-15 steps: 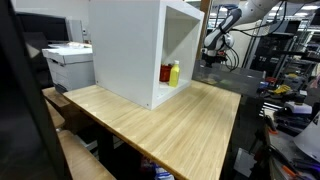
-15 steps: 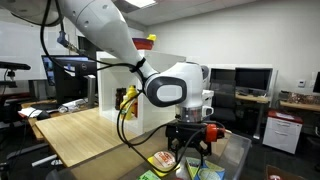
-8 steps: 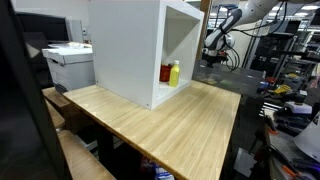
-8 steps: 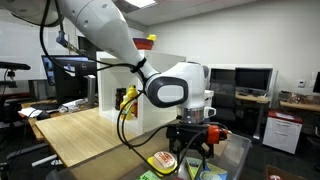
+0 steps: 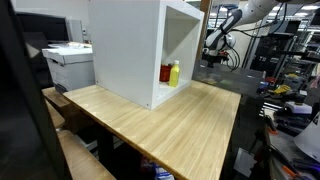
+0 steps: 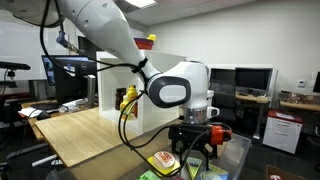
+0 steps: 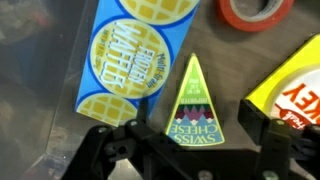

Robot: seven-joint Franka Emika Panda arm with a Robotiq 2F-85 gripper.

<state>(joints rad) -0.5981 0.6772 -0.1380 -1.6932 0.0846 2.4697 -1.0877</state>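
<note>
Two fingers (image 7: 108, 152): spread apart, lower frame; gripper (image 7: 190, 150) empty.
Swiss cheese wedge (image 7: 195, 100): lying flat, centre, framed between them.

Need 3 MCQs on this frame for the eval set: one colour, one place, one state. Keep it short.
1. Main colour of the waffle box?
A) blue B) red C) white
2. In the wrist view, what shows between the fingers of the gripper?
A) waffle box B) Swiss cheese wedge C) nothing
3. State of the gripper?
A) shut on the Swiss cheese wedge B) open, holding nothing C) shut on the waffle box

Answers:
1 A, blue card surrounds the yellow waffles.
2 B, the green triangular pack fills the gap.
3 B, the fingers stand wide apart on either side of the pack.
</note>
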